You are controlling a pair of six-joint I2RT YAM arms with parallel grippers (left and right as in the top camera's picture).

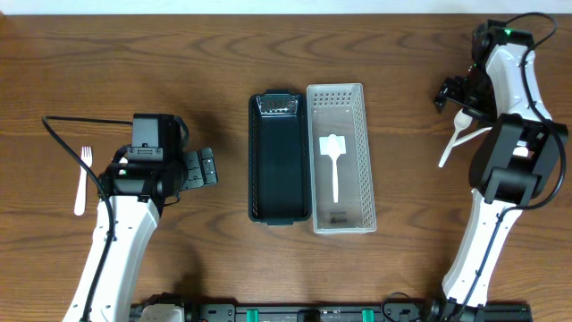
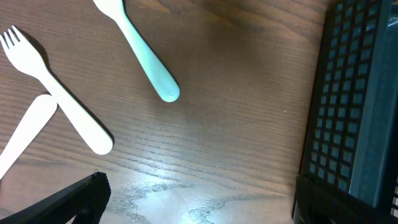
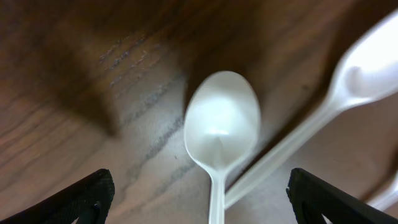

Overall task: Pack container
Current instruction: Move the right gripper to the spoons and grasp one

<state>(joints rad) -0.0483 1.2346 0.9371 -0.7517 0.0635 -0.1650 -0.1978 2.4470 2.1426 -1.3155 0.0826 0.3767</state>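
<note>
White plastic spoon (image 3: 222, 121) lying on wooden tabletop (image 3: 68, 68) under right tool (image 3: 199, 202), fingers (image 3: 81, 199) standing apart, left tool (image 2: 199, 205) also gaping near black basket (image 2: 351, 93).

Glossy plastic spoon (image 3: 221, 134) — grainy wood table (image 1: 134, 63)

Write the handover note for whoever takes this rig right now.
Left gripper: open, empty, beside the black plastic basket.
Right gripper: open, empty, above a white plastic spoon on the brown wooden table.
Done: one white flat-headed utensil lies in the white perforated basket.
Left: white plastic fork at far left and that spoon lie unpacked.
</note>
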